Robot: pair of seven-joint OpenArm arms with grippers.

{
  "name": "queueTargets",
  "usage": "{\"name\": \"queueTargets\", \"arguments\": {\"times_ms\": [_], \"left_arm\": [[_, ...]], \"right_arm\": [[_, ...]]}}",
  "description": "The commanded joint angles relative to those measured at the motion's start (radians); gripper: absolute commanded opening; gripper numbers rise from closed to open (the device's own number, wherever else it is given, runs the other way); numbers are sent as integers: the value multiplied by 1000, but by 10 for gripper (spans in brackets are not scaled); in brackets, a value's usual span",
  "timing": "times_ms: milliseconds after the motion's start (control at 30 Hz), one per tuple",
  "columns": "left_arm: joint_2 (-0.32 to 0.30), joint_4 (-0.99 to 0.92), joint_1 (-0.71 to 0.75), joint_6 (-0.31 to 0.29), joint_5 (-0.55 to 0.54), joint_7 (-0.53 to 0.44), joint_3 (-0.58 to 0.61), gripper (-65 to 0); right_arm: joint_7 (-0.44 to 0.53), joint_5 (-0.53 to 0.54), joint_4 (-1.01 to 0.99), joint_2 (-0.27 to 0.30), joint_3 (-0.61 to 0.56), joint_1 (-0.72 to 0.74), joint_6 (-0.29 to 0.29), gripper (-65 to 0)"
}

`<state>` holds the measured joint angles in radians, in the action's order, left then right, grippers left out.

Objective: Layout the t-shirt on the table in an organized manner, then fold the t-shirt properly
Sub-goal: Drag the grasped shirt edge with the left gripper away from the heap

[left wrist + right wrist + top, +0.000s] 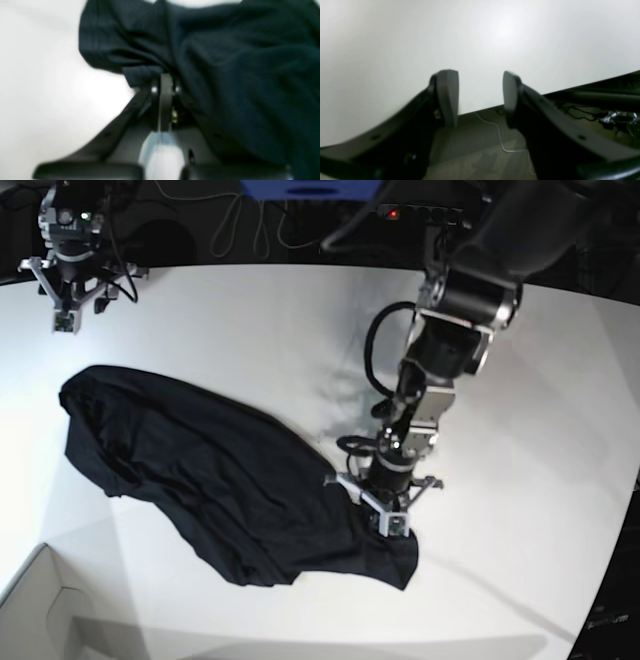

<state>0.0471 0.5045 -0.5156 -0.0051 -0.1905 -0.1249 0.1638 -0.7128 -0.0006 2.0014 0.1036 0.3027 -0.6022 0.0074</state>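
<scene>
The black t-shirt lies crumpled on the white table, stretching from the left toward the lower middle. My left gripper presses down at the shirt's lower right corner. In the left wrist view its jaws are shut on a bunched fold of the t-shirt. My right gripper hovers at the table's far left corner, well away from the shirt. Its fingers stand open with nothing between them, over the table's edge.
A white cardboard box corner sits at the lower left. Cables and a blue object lie beyond the table's far edge. A thin wire runs across the floor below the right gripper.
</scene>
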Motion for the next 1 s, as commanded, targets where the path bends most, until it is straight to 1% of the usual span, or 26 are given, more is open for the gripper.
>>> {"name": "queueTargets", "arguments": {"times_ms": [0, 133, 200, 367, 500, 567, 633, 767, 867, 967], "left_arm": [[-39, 87, 27, 0, -4, 15, -2, -650], [-125, 438, 217, 6, -4, 130, -7, -650], [-158, 587, 297, 4, -4, 167, -42, -650], [-206, 945, 516, 0, -4, 268, -211, -650], [-217, 1158, 685, 0, -4, 296, -366, -650], [-217, 1216, 751, -2, -4, 296, -452, -650], [-217, 1230, 793, -2, -4, 294, -530, -650], [-218, 1164, 799, -2, -4, 298, -648, -650], [-218, 1110, 797, -2, -4, 298, -703, -650], [-218, 1086, 802, -2, -4, 298, -722, -650]], "right_arm": [[18, -6, 14, 9, 6, -6, -2, -359], [22, -6, 14, 11, 6, 3, -2, -359], [23, -6, 14, 11, 5, 5, -2, -359], [18, -6, 14, 11, -1, 37, -2, -359], [23, -6, 14, 11, -3, 38, -2, -359], [25, -5, 14, 11, -4, 40, -2, -359], [25, -5, 14, 11, -4, 58, -2, -359], [25, -5, 14, 11, -4, 72, -2, -359], [25, -5, 14, 12, -20, 90, -2, -359], [25, -5, 14, 15, -55, 95, -2, -359]]}}
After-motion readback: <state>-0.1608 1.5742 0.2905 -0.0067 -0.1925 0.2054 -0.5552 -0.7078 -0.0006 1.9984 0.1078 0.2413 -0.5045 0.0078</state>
